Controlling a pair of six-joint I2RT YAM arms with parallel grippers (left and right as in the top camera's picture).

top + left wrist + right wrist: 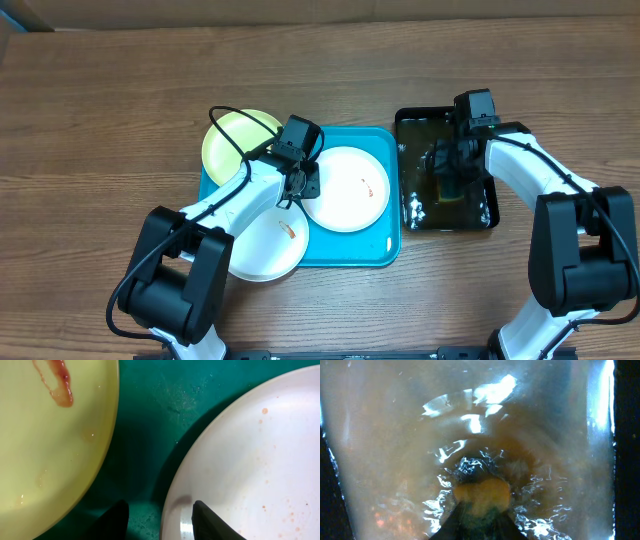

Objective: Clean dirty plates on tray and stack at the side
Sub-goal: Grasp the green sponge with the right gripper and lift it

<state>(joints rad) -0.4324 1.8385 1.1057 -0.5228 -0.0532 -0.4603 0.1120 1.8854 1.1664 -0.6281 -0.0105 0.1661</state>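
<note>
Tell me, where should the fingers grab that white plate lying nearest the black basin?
Probably its left rim, from above: the white plate lies flat on the tray, so only that thin edge can be pinched. The left gripper straddles it, open.

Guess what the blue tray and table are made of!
The tray looks like smooth plastic: even turquoise colour, rounded corners. The table looks like wood, or maybe wood-print laminate: brown grain streaks run across it.
</note>
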